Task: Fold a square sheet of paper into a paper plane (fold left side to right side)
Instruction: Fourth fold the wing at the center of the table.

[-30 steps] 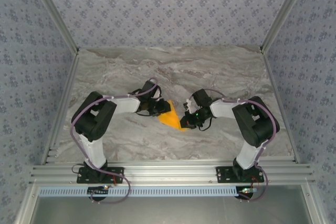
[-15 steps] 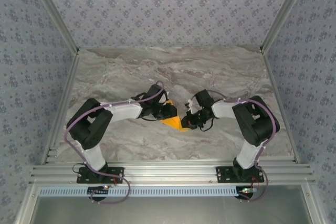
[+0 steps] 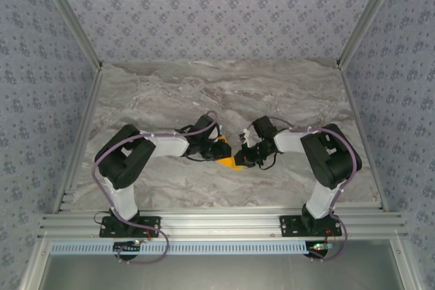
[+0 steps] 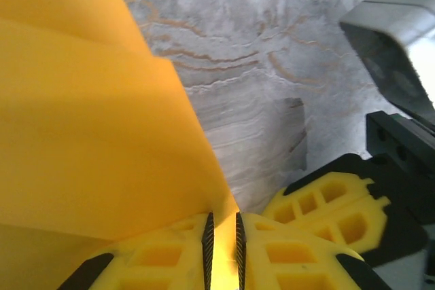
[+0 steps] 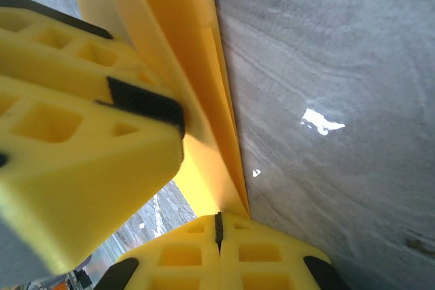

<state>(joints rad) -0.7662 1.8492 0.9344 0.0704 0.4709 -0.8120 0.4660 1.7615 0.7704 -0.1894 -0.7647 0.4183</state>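
Grey marble table sits under two black and white arms. The left arm and the right arm both reach in to the middle. Between them is the orange paper, folded into layers, near the middle of the table. The left gripper has its yellow fingers almost together, and a corner of the paper is in the thin gap, not yet pinched. The right gripper is squeezed all the way closed on another tip of the paper. The two grippers are very close to each other.
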